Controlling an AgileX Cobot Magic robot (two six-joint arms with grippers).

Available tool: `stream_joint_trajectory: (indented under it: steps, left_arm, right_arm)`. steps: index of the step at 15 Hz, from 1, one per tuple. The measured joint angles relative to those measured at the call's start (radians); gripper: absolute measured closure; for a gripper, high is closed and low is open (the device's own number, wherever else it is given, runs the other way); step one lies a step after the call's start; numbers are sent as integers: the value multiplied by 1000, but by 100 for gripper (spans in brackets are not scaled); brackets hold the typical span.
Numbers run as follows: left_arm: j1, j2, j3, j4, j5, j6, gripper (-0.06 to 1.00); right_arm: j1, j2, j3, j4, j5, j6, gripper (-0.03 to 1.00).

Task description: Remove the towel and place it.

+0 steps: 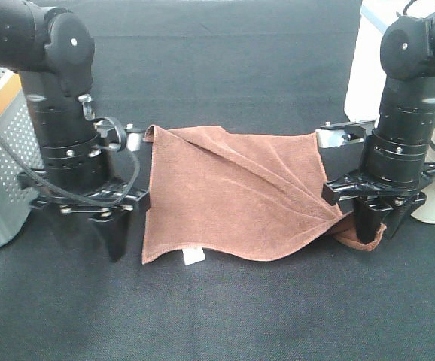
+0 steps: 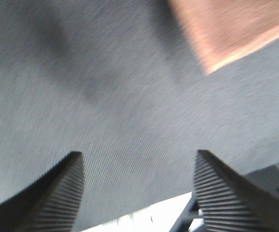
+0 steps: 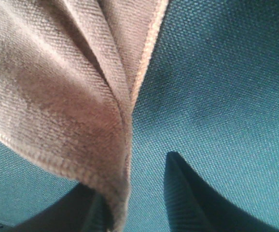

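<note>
Dark woven desk (image 1: 225, 68) carries a plush, pleated towel (image 1: 232, 195); left fingers (image 2: 62, 193) gape empty, right fingers (image 3: 188, 203) stand parted beside its fold.

Left arm (image 1: 59, 113): black all over. On top is a rounded glossy housing (image 1: 52, 37) with one pale dot (image 1: 72, 40) in its face. Below it is a cylindrical wrist (image 1: 65, 120) of stacked ridged rings, with small pale screws (image 1: 69, 153) near its base. A black cable (image 1: 129, 177) loops off the wrist's side, and a silver fitting (image 1: 133, 139) sits beside the loop. A flat angular crossbar (image 1: 82, 197) carries the left jaws, two black tapered wedges with finely ribbed pads (image 2: 64, 193).

Right arm (image 1: 409, 113): same black build, rounded top and ringed cylinder. Silver block (image 1: 341, 138) at its side. The right jaws are dark wedges with the same fine ribbing (image 3: 183, 203).
</note>
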Motion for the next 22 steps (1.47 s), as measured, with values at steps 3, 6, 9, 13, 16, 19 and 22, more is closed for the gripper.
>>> stream_joint_trajectory:
  steps: [3, 6, 9, 13, 16, 19, 22]
  left_arm:
    - [-35, 0, 0, -31, -80, 107, 30]
    - [-119, 0, 0, 15, -208, 149, 30]
    - [-154, 8, 0, 63, -252, 151, 30]
    - [-207, 72, -2, 172, -295, 172, 31]
    - [-223, 75, -2, 210, -357, 172, 44]
    - [-223, 86, -2, 225, -361, 172, 52]
    - [-223, 103, -2, 231, -354, 175, 80]
  right_arm:
    - [0, 0, 0, 0, -1, 0, 63]
    - [0, 0, 0, 0, -1, 0, 63]
    - [0, 0, 0, 0, -1, 0, 63]
    - [0, 0, 0, 2, -1, 0, 63]
    - [0, 0, 0, 3, -2, 0, 63]
    - [0, 0, 0, 3, -2, 0, 63]
    - [0, 0, 0, 3, -3, 0, 63]
